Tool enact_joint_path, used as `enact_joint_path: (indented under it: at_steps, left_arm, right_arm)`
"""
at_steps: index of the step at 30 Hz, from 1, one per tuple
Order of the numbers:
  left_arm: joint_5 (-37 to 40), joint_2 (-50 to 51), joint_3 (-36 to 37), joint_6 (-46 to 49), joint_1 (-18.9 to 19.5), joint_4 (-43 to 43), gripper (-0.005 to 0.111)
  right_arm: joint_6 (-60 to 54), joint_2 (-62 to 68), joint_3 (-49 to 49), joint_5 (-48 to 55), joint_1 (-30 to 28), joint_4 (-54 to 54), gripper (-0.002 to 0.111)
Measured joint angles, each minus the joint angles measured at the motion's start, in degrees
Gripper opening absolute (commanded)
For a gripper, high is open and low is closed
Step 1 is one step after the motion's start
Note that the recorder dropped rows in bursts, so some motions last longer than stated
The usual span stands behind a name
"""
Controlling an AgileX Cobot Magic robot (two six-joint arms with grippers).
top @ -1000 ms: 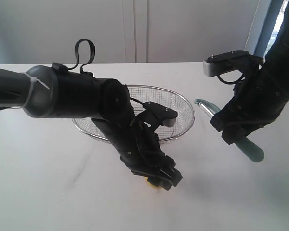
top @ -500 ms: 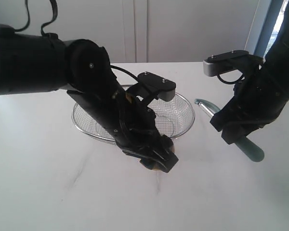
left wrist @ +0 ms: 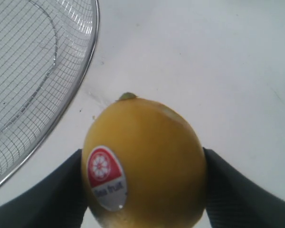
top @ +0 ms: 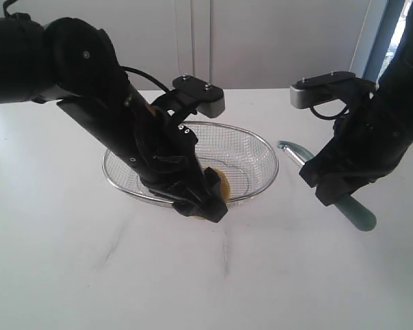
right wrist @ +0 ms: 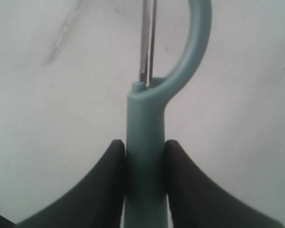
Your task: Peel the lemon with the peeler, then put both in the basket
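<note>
My left gripper [top: 205,199] is shut on the yellow lemon [left wrist: 145,161], whose red-and-white sticker faces the wrist camera. In the exterior view the lemon [top: 220,184] hangs at the near rim of the wire basket [top: 258,146], well above the table. In the left wrist view the basket [left wrist: 61,95] lies beside the fruit. My right gripper [top: 334,194] is shut on the teal peeler [top: 361,216], held to the right of the basket above the table. The right wrist view shows both fingers pressed against the peeler [right wrist: 145,156] handle, blade pointing away.
The white table [top: 69,261] stretches to the front and left. White cabinet doors [top: 193,41] stand behind it. A window frame [top: 378,34] rises at the back right.
My left arm has lifted and carried the lemon back from the front of the table to the basket's near rim. The right arm and peeler have stayed still.
</note>
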Motion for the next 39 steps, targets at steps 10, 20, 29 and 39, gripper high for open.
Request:
enact_joint_path:
  at_steps: [10, 20, 29, 39]
  left_arm:
    - [2.75, 0.00, 0.00, 19.26, 8.16, -18.94, 0.000]
    - [7.45, 0.00, 0.00, 34.42, 17.51, -34.36, 0.000]
    - [15.24, 0.00, 0.00, 45.94, 23.96, -46.74, 0.000]
    - [18.77, 0.00, 0.00, 47.30, 25.91, -47.77, 0.000]
  right_arm:
    - [0.00, 0.00, 0.00, 0.00, 0.00, 3.62, 0.000]
    - [0.00, 0.00, 0.00, -0.22, 0.00, 7.64, 0.000]
    - [0.00, 0.54, 0.00, -1.23, 0.00, 16.09, 0.000]
    - [-1.38, 3.70, 0.00, -2.19, 0.00, 26.19, 0.000]
